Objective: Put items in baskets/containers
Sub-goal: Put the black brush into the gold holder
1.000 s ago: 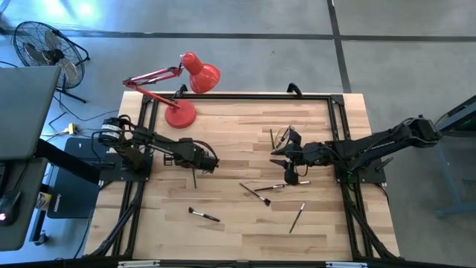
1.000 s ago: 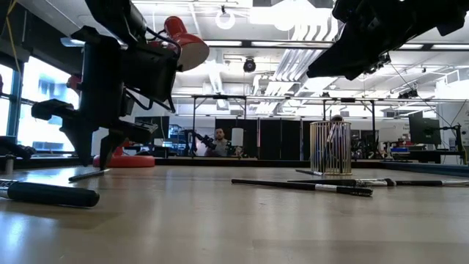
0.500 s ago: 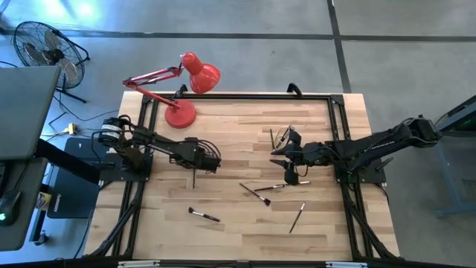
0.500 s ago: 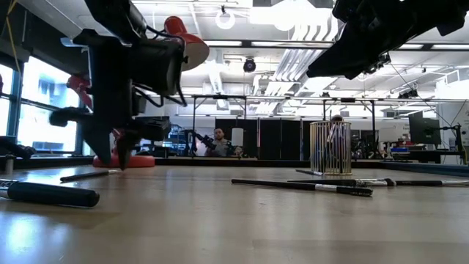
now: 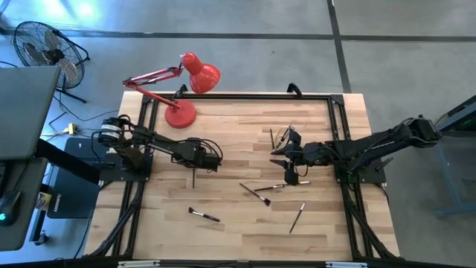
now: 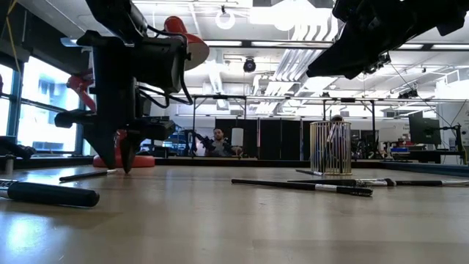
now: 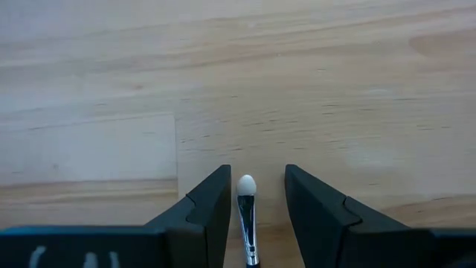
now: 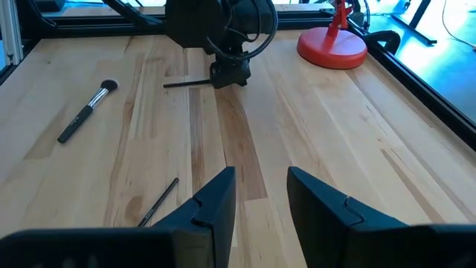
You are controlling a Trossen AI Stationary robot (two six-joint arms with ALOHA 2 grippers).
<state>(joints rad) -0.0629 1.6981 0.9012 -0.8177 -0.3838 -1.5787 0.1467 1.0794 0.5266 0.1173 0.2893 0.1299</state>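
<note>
The dark left arm is reaching across the table's left half, its left gripper [image 7: 254, 195] pointing straight down close to the surface with fingers [image 7: 210, 205] standing apart. The dark right arm is holding its right gripper [image 8: 259, 195] raised, fingers parted.

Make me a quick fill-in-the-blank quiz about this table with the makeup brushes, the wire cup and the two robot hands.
1. The left hand is lowered around a brush with a ____ tip.
2. The desk lamp at the back of the table is ____ in colour.
3. The wire cup already holds one ____.
4. The right hand hangs above the table with nothing between its ____.

Missing words: white; red; brush; fingers
</note>
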